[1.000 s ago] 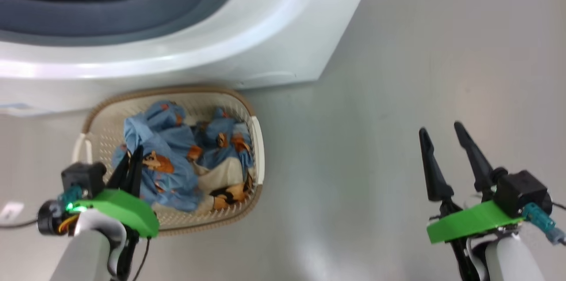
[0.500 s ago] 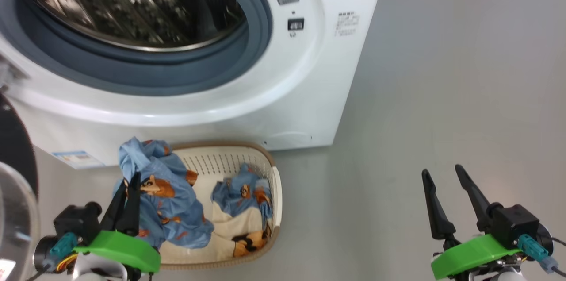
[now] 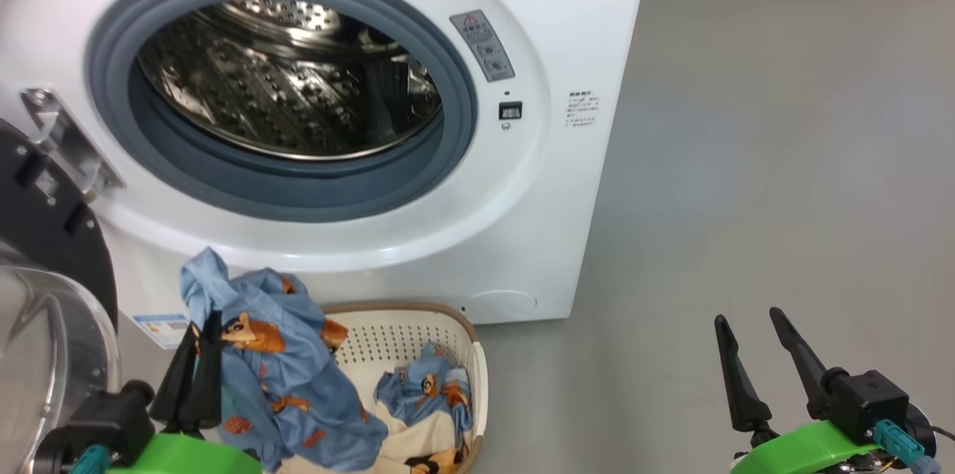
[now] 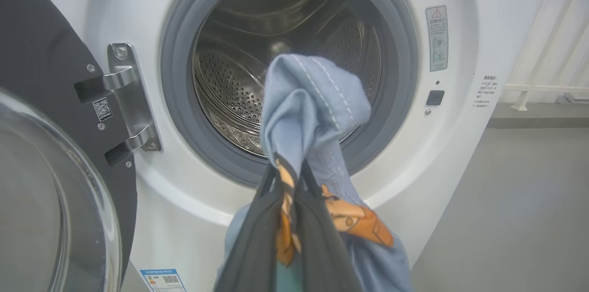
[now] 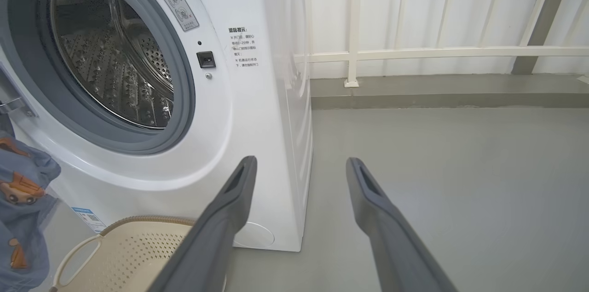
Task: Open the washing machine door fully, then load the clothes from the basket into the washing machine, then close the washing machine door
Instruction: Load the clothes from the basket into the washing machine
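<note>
Clamped between the closed fingers of the left gripper (image 3: 203,336): one light-blue garment (image 3: 276,354), bunched in a knot above the fingertips and spilling down to their right. Lower folds reaching into the basket (image 3: 418,312), just right of and below that gripper. More of the clothes (image 3: 429,392) lying in the basket's far-right corner on a cream piece (image 3: 403,440), well right of the fingers.

Straight ahead of the fingertips and a little higher, the washing machine (image 3: 567,220), mouth gaping: steel perforated drum (image 3: 283,93) ringed by a grey gasket (image 3: 298,198). Left of the gripper, the door (image 3: 45,220) swung wide on its metal hinge (image 3: 63,138), dark inner face and clear glass bowl (image 3: 37,354) turned outward. Blue label (image 3: 164,328) just beyond the fingertips, low on the white front.

Garment soft and wrinkled, white stitching along one hem, orange-brown cartoon figures printed across it.

Left gripper low, fingers pointing forward at the drum opening. Right gripper (image 3: 748,319) far off to the other side, fingers spread wide and holding nothing, pointing forward over bare grey floor (image 3: 746,160), well clear of basket and machine.
</note>
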Available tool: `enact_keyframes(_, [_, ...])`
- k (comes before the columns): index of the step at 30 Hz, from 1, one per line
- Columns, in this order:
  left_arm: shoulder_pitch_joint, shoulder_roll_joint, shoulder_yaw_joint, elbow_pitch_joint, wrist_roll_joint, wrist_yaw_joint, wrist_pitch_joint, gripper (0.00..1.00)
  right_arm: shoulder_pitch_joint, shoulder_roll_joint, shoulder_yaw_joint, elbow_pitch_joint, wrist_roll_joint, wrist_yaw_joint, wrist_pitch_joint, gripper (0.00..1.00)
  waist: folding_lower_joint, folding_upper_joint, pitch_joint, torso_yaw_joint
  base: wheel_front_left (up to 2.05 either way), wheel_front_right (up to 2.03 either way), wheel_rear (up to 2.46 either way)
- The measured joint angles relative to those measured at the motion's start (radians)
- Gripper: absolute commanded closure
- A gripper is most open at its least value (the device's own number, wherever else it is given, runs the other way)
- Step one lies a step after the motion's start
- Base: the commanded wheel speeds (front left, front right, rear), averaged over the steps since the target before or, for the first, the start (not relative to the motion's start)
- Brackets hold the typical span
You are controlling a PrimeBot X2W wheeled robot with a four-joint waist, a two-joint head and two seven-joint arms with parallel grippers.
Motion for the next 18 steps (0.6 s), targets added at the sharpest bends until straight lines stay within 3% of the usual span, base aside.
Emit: enact_keyframes(18, [0.101, -0.015, 0.022, -0.056, 0.007, 0.017, 0.000, 1.00, 0.026, 0.000, -0.002, -0.008, -0.010, 0.000, 0.000, 0.00, 0.0000, 0.0000, -0.053, -0.017, 0.00, 0.00, 0.00])
